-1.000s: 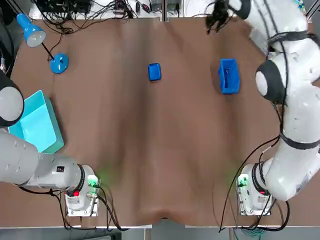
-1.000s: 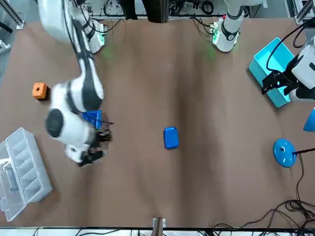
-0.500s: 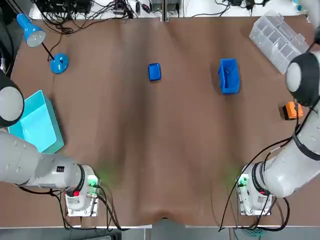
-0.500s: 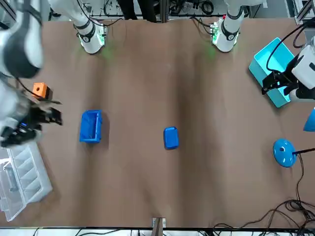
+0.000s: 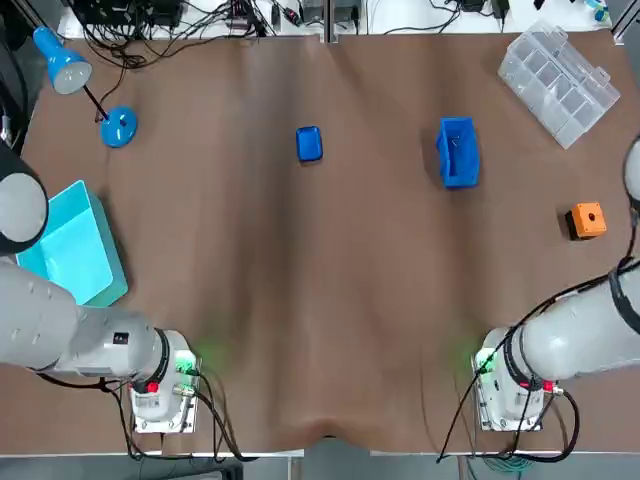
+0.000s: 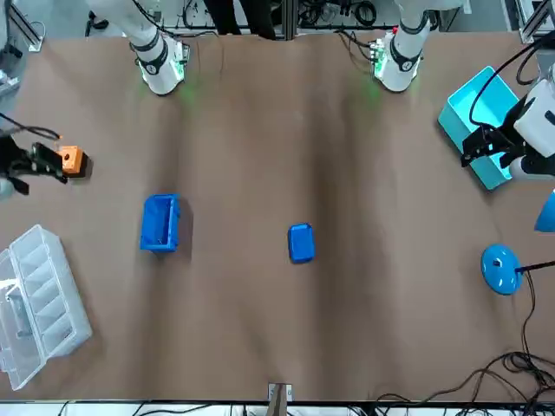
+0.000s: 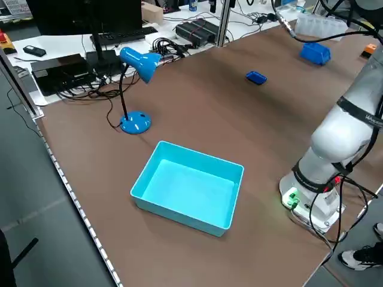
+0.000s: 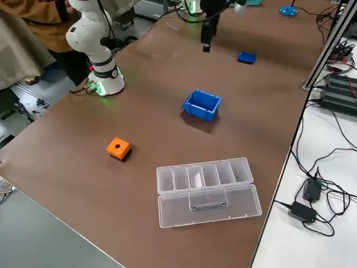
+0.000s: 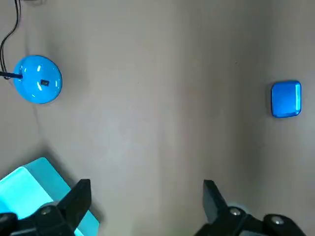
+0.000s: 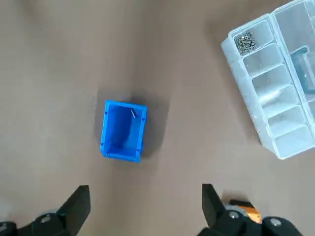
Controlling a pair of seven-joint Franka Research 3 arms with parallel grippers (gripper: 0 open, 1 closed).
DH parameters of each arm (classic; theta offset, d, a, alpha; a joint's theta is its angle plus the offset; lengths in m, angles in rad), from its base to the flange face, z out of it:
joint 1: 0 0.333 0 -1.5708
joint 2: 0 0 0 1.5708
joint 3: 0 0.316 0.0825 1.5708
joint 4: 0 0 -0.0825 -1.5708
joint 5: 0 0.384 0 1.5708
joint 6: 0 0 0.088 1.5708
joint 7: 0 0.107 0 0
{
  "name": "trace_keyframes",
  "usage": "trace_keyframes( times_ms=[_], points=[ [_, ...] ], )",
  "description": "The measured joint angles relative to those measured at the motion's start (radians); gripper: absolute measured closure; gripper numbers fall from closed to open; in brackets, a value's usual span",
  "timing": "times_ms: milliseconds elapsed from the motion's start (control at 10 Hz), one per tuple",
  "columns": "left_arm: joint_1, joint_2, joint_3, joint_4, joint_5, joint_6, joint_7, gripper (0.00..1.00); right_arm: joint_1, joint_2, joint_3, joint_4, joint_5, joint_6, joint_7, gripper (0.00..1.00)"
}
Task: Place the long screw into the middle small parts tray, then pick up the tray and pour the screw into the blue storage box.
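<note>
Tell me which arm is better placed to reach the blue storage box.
Right. The blue storage box sits on the right arm's half, in view of the open right pincer. The left pincer is far off, by the teal bin.

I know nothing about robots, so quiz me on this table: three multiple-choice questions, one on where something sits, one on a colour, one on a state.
1. Where is the orange cube?
A) inside the turquoise tray
B) on the robot's right, nearer the robot than the clear case
C) in the blue box

2. What colour is the desk lamp?
A) red
B) white
C) blue

3. How is the right gripper?
A) open and empty
B) shut on the cube
C) shut on the case

Answers: 1 B, the top view shows it closer to the arm bases than the case. 2 C, head and base are blue. 3 A, its wrist view shows the fingers apart, nothing between.
</note>
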State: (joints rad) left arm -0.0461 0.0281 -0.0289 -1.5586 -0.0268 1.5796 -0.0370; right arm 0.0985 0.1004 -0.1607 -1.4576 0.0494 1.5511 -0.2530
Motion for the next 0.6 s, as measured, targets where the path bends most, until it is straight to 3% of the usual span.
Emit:
trace_keyframes(
  times_ms=[200, 600],
  points=[
    [0.0, 0.0, 0.0, 0.0, 0.0, 0.0, 0.0, 0.0, -0.089, -0.033, 0.082, -0.047, -0.014, 0.044, 0.072, 0.0],
    [-0.001, 0.0, 0.0, 0.008, 0.0, 0.001, 0.0, 0.0, -0.116, -0.038, 0.089, -0.055, -0.019, 0.043, 0.109, 0.0]
  ],
)
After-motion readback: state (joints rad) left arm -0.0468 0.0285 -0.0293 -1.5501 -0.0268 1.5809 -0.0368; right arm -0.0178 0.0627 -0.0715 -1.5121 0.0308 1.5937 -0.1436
